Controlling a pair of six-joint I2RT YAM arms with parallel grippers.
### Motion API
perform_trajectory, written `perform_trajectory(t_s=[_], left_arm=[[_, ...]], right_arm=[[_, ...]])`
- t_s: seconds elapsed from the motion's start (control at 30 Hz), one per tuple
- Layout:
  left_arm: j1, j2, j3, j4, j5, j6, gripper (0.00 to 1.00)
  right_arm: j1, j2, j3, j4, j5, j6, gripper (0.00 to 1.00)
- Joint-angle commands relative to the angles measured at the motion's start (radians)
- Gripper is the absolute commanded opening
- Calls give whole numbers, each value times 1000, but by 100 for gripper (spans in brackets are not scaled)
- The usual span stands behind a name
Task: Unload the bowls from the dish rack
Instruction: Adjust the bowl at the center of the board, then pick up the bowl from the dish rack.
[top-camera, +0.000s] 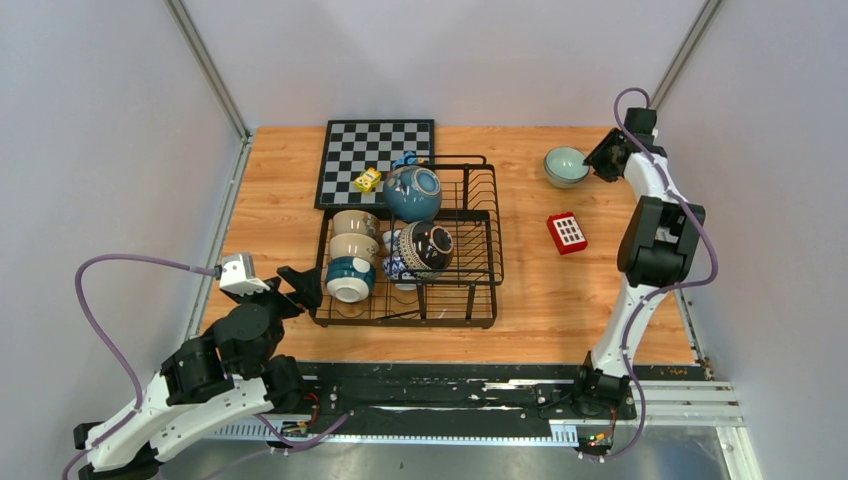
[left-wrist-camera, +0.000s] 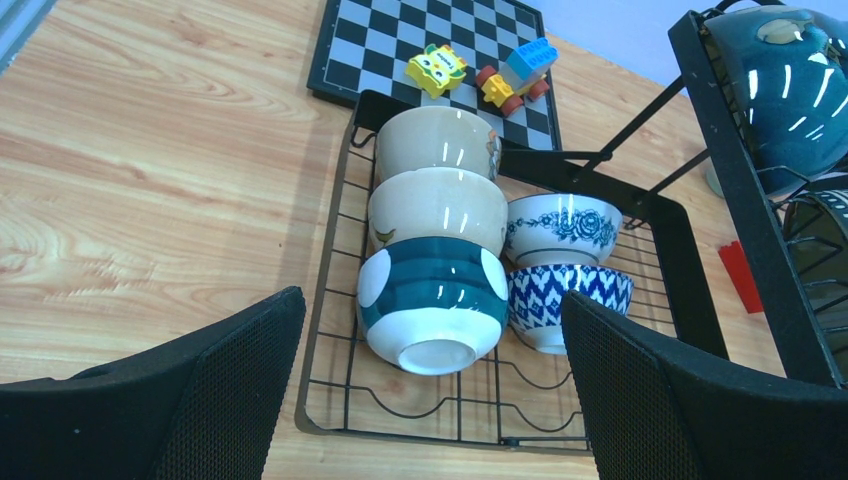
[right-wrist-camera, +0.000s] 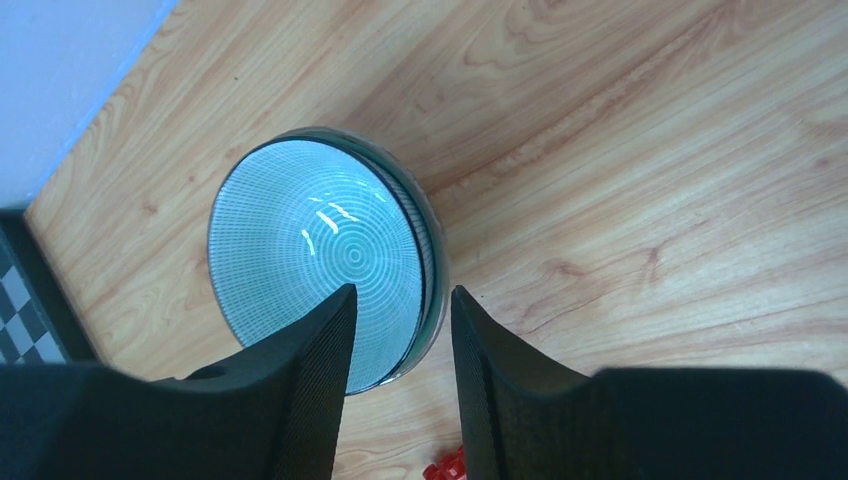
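The black wire dish rack (top-camera: 478, 262) stands mid-table. It holds a teal blue bowl (top-camera: 412, 192), a dark speckled bowl (top-camera: 430, 245), blue-and-white patterned bowls (left-wrist-camera: 568, 300), two beige bowls (left-wrist-camera: 437, 205) and a blue-banded bowl (left-wrist-camera: 432, 300), all tipped on their sides. A pale mint bowl (top-camera: 566, 165) stands upright on the table at the far right. My right gripper (right-wrist-camera: 402, 292) is open, with its fingers clear of that bowl's (right-wrist-camera: 320, 240) rim. My left gripper (left-wrist-camera: 430, 300) is wide open and empty at the rack's near left corner (left-wrist-camera: 330, 420), facing the blue-banded bowl.
A chessboard (top-camera: 378, 160) lies behind the rack with a yellow toy block (top-camera: 368, 180) and a blue toy car (left-wrist-camera: 515, 72) on it. A red block (top-camera: 567, 232) lies on the table between the rack and my right arm. Walls close in on three sides.
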Motion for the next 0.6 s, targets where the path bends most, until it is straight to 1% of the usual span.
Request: perform_trajectory(t_s=[0.0,0.07,0.17,0.33,0.4,0.5,0.57], left_arm=[[2,-13,-4,5,-4,-8,100],[1,-15,-4,8,-3,-4,100],[1,-8,-16,35,3,20,100],[1,58,3,146,23,103,100],[1,99,35,172,29,137,100],[1,157,97,193,31,189,100],[2,188,135,210,31,221,100]], right_arm=[[-4,-80,2,-16,13,7,45],[-2,-106,3,-20,18,11,48],[9,-179,-9,-24,4,60,49],[137,-397,-33,-19,90,-5,48],[186,-517,-97,4,102,-1,47],[281,-732,-255,81,109,-16,47],[341,-863,-335,84,130,-42,47]])
